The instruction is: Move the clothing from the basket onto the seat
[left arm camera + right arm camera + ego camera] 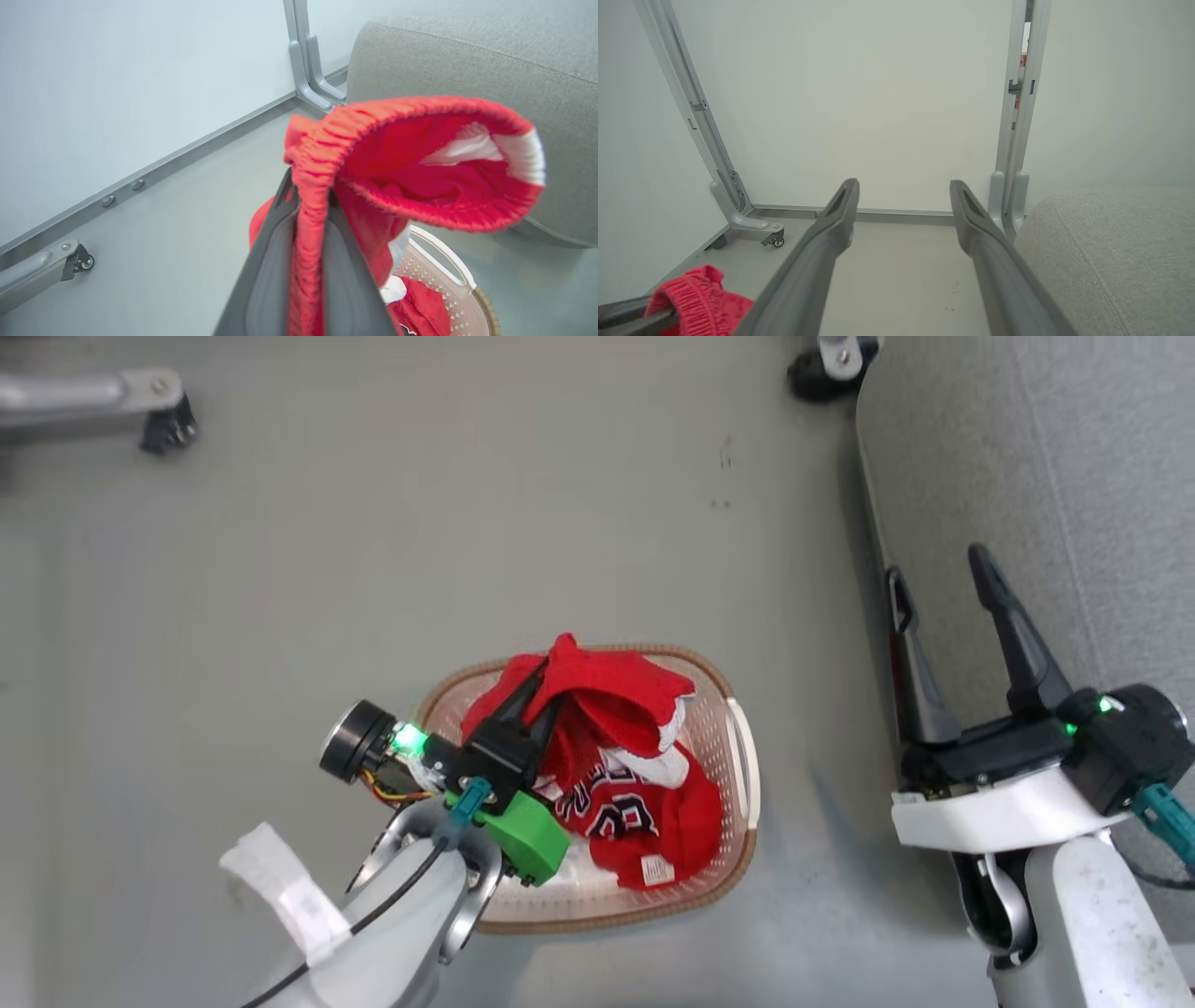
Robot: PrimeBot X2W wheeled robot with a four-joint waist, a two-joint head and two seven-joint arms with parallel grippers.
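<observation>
One garment, the shorts (420, 154), hangs by its waistband from my left pincer (308, 196), closed on it above the basket (738, 859); the jersey (635, 812) lies inside. I should lift higher before swinging to the seat (1074, 476), so nothing drags. My right pincer (936, 563) is wide.

The basket (607, 922) sits on the floor (373, 541) ahead of the robot, slightly to its left. The clothing (644, 803) lies piled in it, with one piece pinched in the left gripper (546, 667) above the basket's far left side. The seat (1074, 476) stands to the right, apart from the basket. The right gripper (936, 565) hangs at the seat's left edge. A wheeled frame foot (168, 425) stands farther off, at the left.
</observation>
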